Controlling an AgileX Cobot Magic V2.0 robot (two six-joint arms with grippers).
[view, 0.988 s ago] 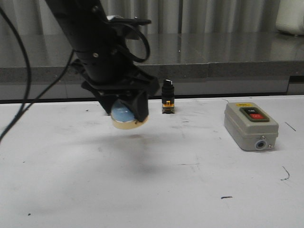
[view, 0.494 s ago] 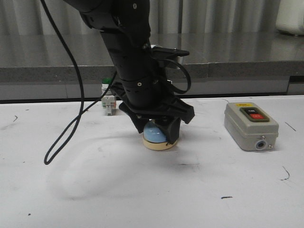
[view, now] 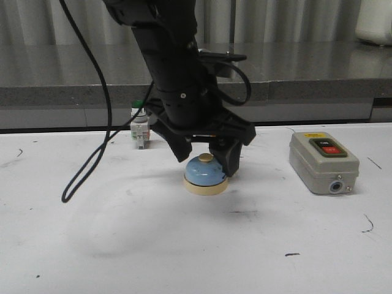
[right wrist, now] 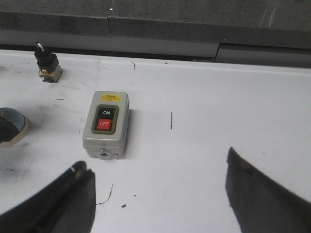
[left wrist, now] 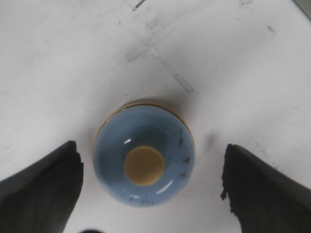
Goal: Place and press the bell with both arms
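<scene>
The light-blue dome bell with its cream base and cream button stands upright on the white table, about mid-table. My left gripper hovers just over it, open, with one black finger on each side and clear of the dome. In the left wrist view the bell sits between the spread fingers, with gaps on both sides. My right gripper is open and empty above bare table, and it is out of the front view. The bell's edge shows in the right wrist view.
A grey box with ON and red OFF buttons lies right of the bell, also in the right wrist view. A green-capped switch stands back left. A black switch stands near the rear ledge. A cable loop hangs left.
My left gripper carried the bell rightward, lowered it onto the table, then opened and let it go. The bell now stands free.
</scene>
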